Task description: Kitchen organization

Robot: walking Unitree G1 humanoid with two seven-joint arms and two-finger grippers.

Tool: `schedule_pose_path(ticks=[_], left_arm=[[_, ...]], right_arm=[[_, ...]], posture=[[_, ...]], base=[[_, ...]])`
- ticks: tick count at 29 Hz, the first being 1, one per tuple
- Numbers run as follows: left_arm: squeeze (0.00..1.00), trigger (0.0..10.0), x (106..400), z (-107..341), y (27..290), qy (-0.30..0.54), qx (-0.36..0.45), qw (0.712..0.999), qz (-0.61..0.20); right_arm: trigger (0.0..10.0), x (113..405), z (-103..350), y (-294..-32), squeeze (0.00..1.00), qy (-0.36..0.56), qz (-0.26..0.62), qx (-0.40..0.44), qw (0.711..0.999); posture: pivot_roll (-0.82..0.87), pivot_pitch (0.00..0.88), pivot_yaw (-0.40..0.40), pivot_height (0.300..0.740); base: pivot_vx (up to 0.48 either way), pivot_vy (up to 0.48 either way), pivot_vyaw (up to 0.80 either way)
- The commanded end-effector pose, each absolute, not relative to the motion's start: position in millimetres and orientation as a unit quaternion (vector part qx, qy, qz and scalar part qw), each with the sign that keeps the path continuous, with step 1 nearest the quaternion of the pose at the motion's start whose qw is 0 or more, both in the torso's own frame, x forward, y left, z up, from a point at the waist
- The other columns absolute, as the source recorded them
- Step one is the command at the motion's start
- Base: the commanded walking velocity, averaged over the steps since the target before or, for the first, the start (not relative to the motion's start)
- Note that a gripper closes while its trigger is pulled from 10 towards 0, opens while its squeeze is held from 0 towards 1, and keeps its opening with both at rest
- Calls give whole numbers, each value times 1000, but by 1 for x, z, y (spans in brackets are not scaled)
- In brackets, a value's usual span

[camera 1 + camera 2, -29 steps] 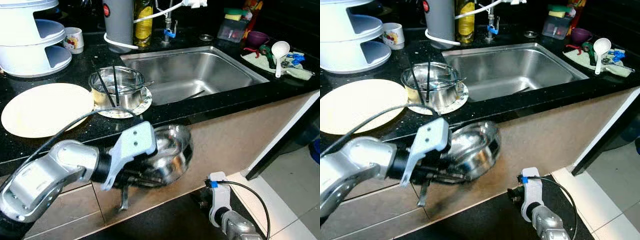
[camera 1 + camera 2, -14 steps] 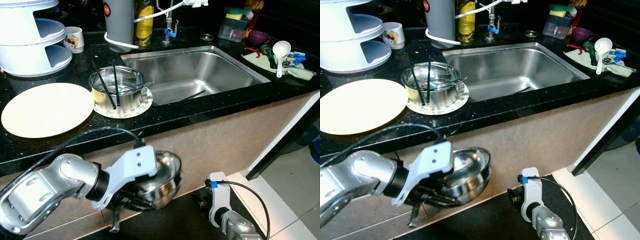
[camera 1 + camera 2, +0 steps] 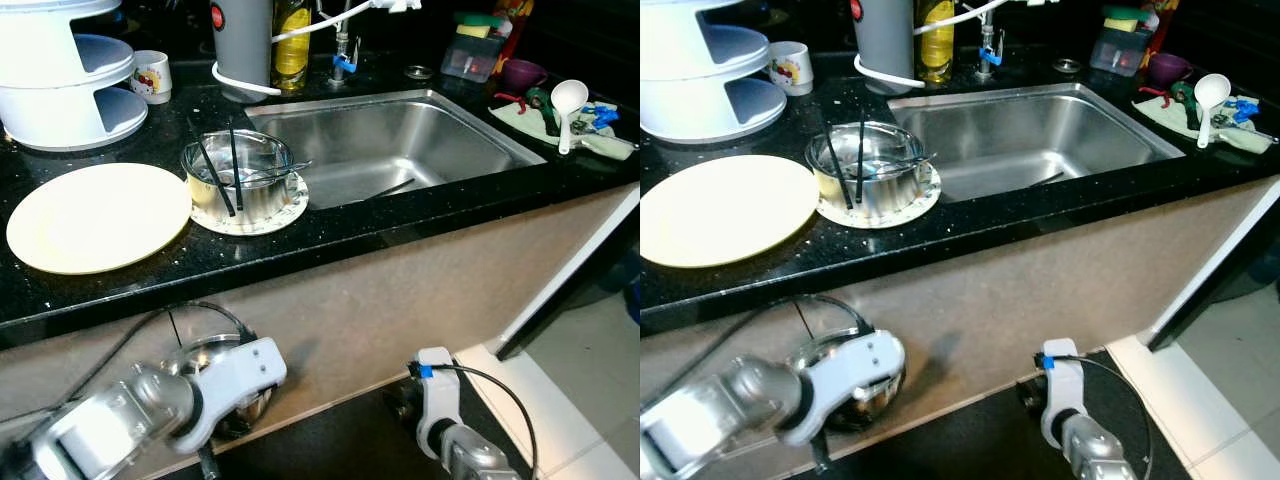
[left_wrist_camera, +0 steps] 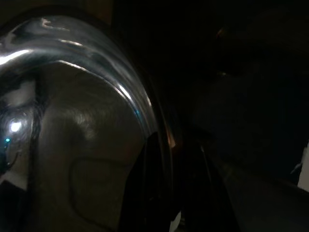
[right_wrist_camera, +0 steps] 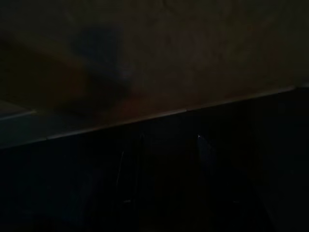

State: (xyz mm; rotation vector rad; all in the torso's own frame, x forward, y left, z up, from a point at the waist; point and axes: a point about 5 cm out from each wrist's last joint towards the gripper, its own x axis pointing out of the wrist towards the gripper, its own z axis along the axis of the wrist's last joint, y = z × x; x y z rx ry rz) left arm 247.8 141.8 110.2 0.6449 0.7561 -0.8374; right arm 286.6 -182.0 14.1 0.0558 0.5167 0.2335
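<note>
The left arm (image 3: 110,430) is bent low in front of the cabinet face, well below the edge of the black counter (image 3: 380,225), with its white wrist housing turned toward the middle. The left gripper (image 3: 235,415) carries a steel bowl (image 3: 205,358), whose rim shows just above the wrist. In the left wrist view the bowl's shiny curved wall (image 4: 72,135) sits close against the camera and a black finger (image 4: 145,188) lies along its rim, so the jaws seem to be pinching the rim, though the picture is very dark. The bowl hangs off the counter, beside the beige cabinet front and above the dark floor.

The right arm (image 3: 445,420) hangs idle at the lower middle, with a white wrist piece and a blue clip on its cable. The right gripper (image 5: 159,174) is barely made out in the dark right wrist view, and I cannot tell how its jaws stand.

On the counter, a large cream plate (image 3: 95,215) lies flat on the left. Just beside it a steel pot (image 3: 238,178) stands on a patterned plate (image 3: 285,208), with two black chopsticks (image 3: 225,170) leaning inside. The steel sink (image 3: 390,145) lies to the right of the pot. A white tiered rack (image 3: 60,75) stands at the back left, with a small mug (image 3: 152,75) next to it. A white ladle (image 3: 567,105) rests on a cloth at the far right.
</note>
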Motion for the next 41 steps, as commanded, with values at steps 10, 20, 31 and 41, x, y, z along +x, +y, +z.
schedule_pose_path(ticks=[10,20,31,41], left_arm=[[0,0,261,55,135,341,226,846,-343],[0,0,272,27,123,341,178,867,-318],[0,0,278,32,113,249,184,875,-373],[0,0,270,41,113,185,225,835,-466]], right_arm=[[10000,280,-6,-184,0,324,84,21,942],[10000,292,4,-175,0,292,97,41,951],[10000,294,29,-160,0,311,267,5,912],[10000,301,38,-145,0,340,321,18,884]], posture=[[-89,178,-47,740],[-98,191,-44,740],[-105,204,-41,740],[-106,207,-40,740]], base=[[0,0,0],[0,0,0],[0,0,0],[0,0,0]])
